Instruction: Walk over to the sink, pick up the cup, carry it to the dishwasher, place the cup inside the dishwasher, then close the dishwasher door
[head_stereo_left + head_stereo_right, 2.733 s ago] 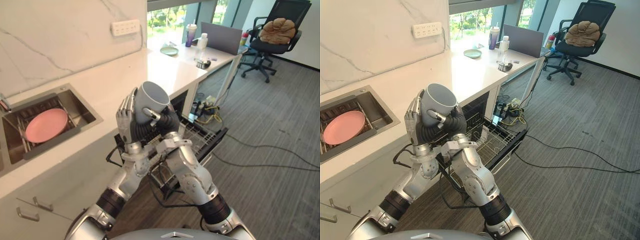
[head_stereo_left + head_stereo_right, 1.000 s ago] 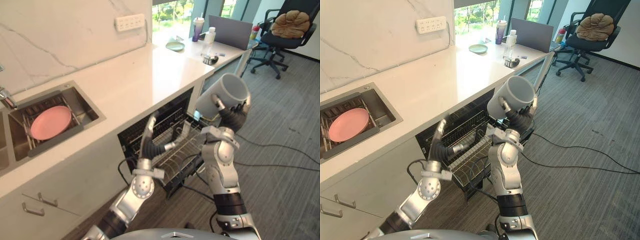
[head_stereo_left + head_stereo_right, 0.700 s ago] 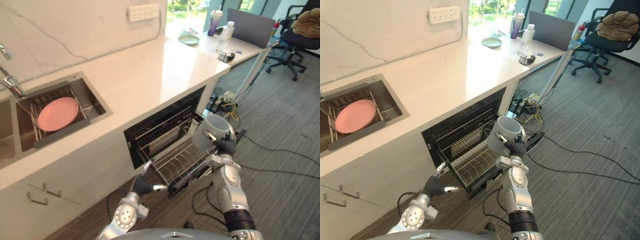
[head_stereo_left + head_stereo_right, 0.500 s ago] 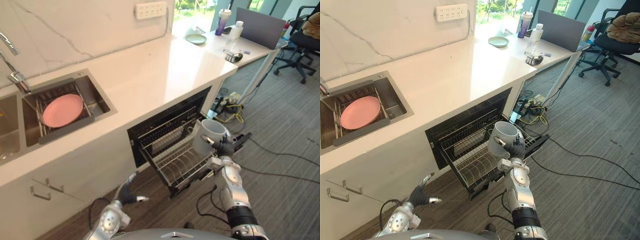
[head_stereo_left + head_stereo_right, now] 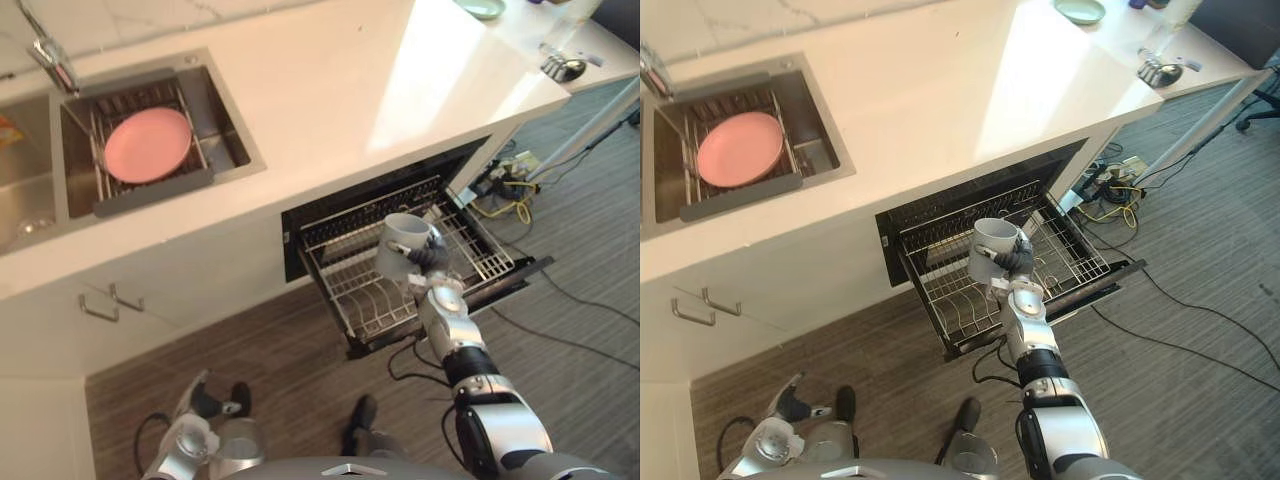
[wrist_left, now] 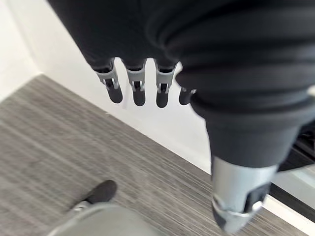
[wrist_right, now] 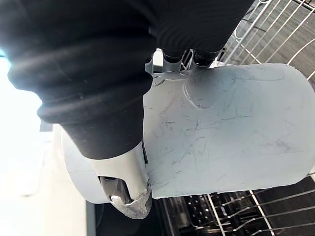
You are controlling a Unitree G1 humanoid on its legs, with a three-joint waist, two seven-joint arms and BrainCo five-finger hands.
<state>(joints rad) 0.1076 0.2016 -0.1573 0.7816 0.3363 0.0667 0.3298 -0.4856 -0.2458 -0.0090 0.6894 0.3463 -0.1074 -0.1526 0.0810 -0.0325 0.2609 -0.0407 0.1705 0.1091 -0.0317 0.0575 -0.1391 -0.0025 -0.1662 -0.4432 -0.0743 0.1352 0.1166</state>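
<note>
Pickup and carry are judged done, since the cup [image 5: 403,244] is held over the pulled-out rack [image 5: 365,298] of the open dishwasher [image 5: 318,222], well apart from the sink [image 5: 228,140]; placing is judged under way but not finished, as the cup is seen above the wires and not yet set among them; release and closing of the door [image 5: 520,275] are left

The cup is grasped by the right hand [image 5: 432,258], fingers and thumb curled round its side, confirmed in the right wrist view where the thumb [image 7: 125,194] is pressed along the wall near the rim; the left hand [image 5: 203,400] is hung low near the floor [image 5: 300,370], empty, its fingers [image 6: 135,91] relaxed and straight

The cup is seen as a pale grey, wide, straight-walled mug; mouth turned upward, slightly tilted; inside looks empty; fine scuffs and scratches are visible on the outer wall [image 7: 221,142]; it is judged rigid and light

A pink plate [image 5: 148,145] is left in the sink; the counter [image 5: 350,90] above the dishwasher is noted
</note>
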